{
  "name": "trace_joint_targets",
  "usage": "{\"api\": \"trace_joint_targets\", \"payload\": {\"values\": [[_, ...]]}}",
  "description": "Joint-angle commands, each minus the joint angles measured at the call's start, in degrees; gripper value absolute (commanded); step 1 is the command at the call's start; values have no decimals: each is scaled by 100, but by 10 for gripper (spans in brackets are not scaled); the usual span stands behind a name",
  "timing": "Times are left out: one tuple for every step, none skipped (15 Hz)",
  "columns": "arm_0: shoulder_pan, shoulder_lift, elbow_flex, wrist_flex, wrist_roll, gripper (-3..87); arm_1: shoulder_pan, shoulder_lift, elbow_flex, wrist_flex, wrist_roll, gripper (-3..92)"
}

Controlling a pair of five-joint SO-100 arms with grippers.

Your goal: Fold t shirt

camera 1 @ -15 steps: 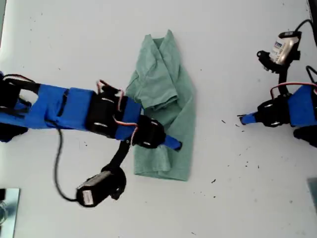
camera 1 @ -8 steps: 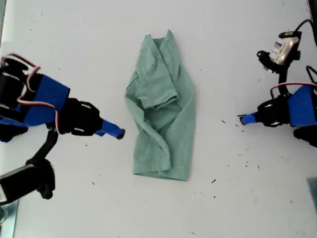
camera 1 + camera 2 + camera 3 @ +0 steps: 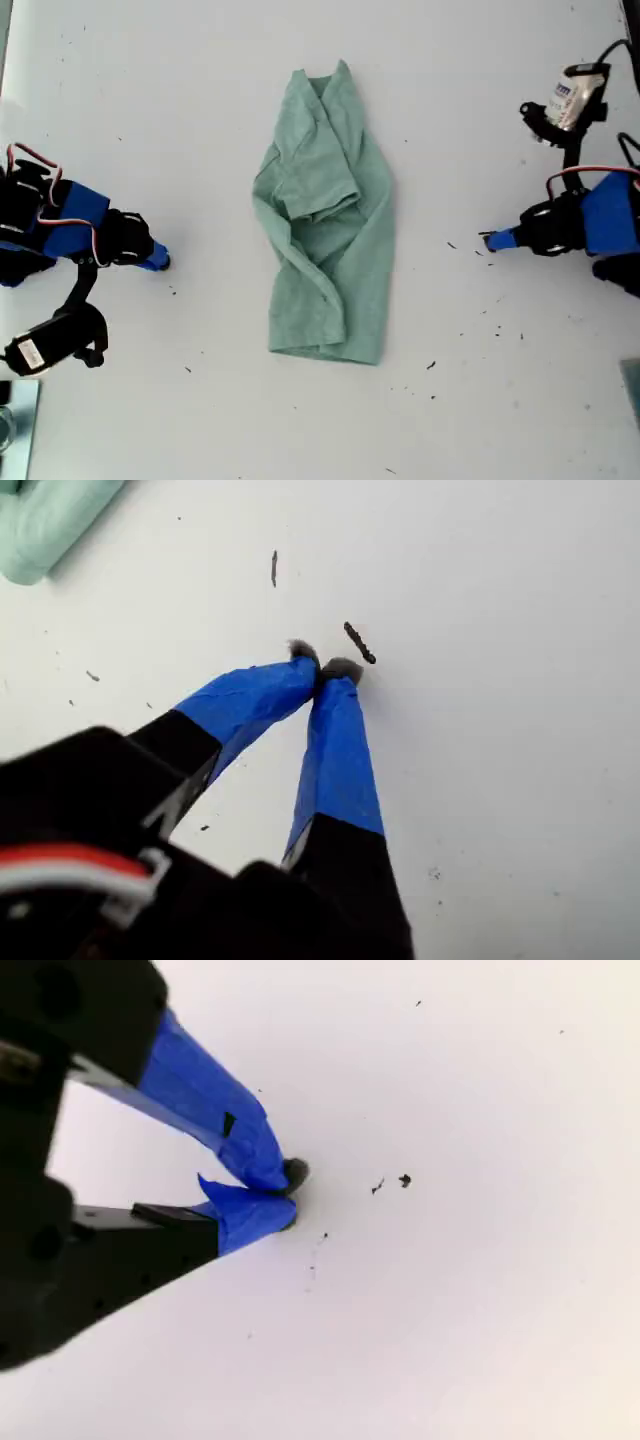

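The pale green t shirt (image 3: 325,220) lies folded into a long narrow strip at the middle of the white table, one sleeve flap turned over its upper half. My first gripper (image 3: 160,263) is at the exterior view's left, about a hand's width short of the shirt, shut on nothing. Its blue-taped tips (image 3: 322,667) meet on bare table, with a rounded edge of the shirt (image 3: 45,520) beyond them. My second gripper (image 3: 488,240) rests at the exterior view's right, apart from the shirt, its tips (image 3: 290,1195) closed together over bare table.
Small dark specks (image 3: 497,315) dot the table (image 3: 450,100) near the second arm, and one dash (image 3: 358,643) lies just past the first gripper's tips. Each arm carries a wrist camera (image 3: 50,345) on a cable. A shiny object (image 3: 15,420) sits at the exterior view's bottom left corner.
My first arm has pulled back from over the shirt's lower half to the exterior view's left. The shirt lies as it did. The second arm has not moved.
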Motion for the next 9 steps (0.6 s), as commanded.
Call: {"api": "trace_joint_targets", "payload": {"values": [[264, -1134, -3305, 1872, 18, 257, -299, -1301, -1758, -18, 536, 138], [413, -2180, -4992, 2646, 220, 285, -686, -2830, -3190, -62, 817, 236], [545, -3155, -6442, 3103, 422, 293, -1020, -4377, -4676, -18, 949, 271], [642, -4017, -7541, 3190, 712, 311, -1301, -5757, -6012, 141, 1099, 280], [677, -4772, -8350, 3278, 879, 313, -1503, -6979, -7163, 343, 1239, 287], [686, -5344, -8833, 3287, 984, 314, -1661, -8051, -8183, 483, 1327, 288], [694, -5713, -9132, 3296, 993, 314, -1775, -8982, -9141, 703, 1406, 288], [659, -5959, -9255, 3252, 993, 317, -1828, -9694, -9800, 844, 1477, 288], [606, -6126, -9308, 3252, 1002, 320, -1837, -10143, -10134, 870, 1547, 288]]}}
